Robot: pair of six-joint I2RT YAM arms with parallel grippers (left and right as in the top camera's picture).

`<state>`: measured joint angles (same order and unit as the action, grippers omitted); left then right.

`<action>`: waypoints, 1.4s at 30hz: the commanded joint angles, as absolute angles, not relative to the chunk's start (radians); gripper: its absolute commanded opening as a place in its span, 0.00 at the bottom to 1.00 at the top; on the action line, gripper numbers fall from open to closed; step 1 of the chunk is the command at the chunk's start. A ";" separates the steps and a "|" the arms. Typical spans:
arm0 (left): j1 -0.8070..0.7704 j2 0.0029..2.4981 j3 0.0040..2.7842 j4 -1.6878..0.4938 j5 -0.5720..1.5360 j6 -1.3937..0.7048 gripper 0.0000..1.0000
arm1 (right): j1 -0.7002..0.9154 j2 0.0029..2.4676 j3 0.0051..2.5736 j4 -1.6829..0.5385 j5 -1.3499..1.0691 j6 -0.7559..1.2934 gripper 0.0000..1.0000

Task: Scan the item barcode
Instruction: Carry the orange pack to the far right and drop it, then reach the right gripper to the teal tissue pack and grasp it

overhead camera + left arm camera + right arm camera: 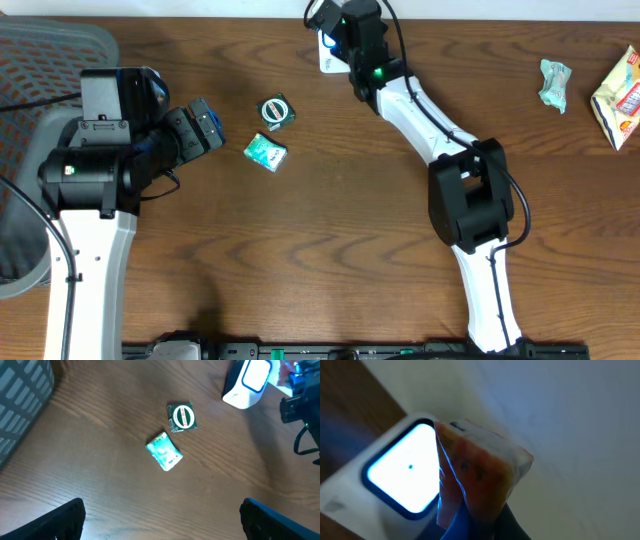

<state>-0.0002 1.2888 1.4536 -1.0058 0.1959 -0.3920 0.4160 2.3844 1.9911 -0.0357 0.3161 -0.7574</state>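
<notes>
An orange-and-white packet [480,470] is pinched in my right gripper [487,522], which is shut on it. The packet hangs close in front of the white scanner [350,495], whose window [405,475] glows bright. From overhead, the right gripper [332,22] sits at the table's far edge over the scanner [327,58], and the packet is hidden there. My left gripper [205,125] is open and holds nothing. In the left wrist view it [162,512] hovers short of a dark green item with a round label [181,418] and a light green packet [164,451].
A grey mesh basket [50,50] stands at the far left. Two more packets lie at the far right, a pale green one [553,83] and a yellow-red one [620,95]. The right arm [440,130] stretches across the table's middle right.
</notes>
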 commanded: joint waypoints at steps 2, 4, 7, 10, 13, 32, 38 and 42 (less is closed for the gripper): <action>0.004 1.289 1.457 -1.007 0.189 -0.385 0.98 | 0.349 2.337 2.001 -0.073 0.384 -0.675 0.01; 0.004 1.289 1.457 -1.007 0.189 -0.385 0.98 | 0.295 2.302 2.001 -0.142 0.384 -0.604 0.01; 0.004 1.289 1.457 -1.007 0.189 -0.385 0.98 | 0.196 2.281 2.001 -0.250 0.384 -0.508 0.01; 0.004 1.289 1.457 -1.007 0.189 -0.385 0.98 | 0.077 2.282 2.001 -0.398 0.383 -0.414 0.01; 0.004 1.289 1.457 -1.007 0.189 -0.385 0.98 | -0.026 2.284 2.001 -0.530 0.362 -0.336 0.01; 0.004 1.289 1.457 -1.007 0.189 -0.385 0.98 | -0.207 2.284 2.001 -0.744 -0.338 -0.213 0.87; 0.004 1.289 1.457 -1.007 0.189 -0.385 0.98 | -0.064 2.243 2.001 -0.682 -0.605 -0.026 0.90; 0.004 1.289 1.457 -1.007 0.189 -0.385 0.98 | 0.054 2.244 2.000 -0.726 -0.815 0.022 0.86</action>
